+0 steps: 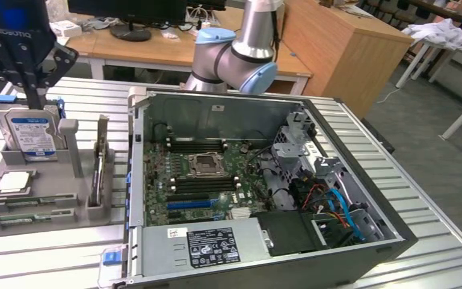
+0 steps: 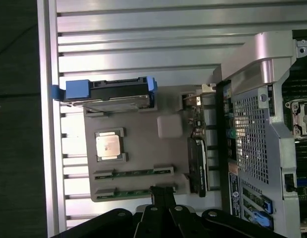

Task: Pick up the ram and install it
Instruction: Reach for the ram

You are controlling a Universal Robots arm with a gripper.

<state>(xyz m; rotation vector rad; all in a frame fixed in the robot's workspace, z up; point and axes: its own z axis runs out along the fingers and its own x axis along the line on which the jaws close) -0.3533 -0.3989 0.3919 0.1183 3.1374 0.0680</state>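
- Saw gripper (image 1: 35, 95) above grey tray (image 1: 55, 180), fingers pressed together, clamped on nothing.
- Found ram (image 1: 26, 202) lying flat in its tray slot, twin stick (image 1: 22, 218) just beside it, CPU chip (image 1: 14, 182) near.
- Noted computer case (image 1: 215, 102) open beside tray.

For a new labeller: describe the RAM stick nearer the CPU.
At the exterior view's left, beside the open PC case, sits a grey tray. Two long green sticks lie side by side on it. Take the stick beside the square silver CPU; its twin lies at the tray's edge.
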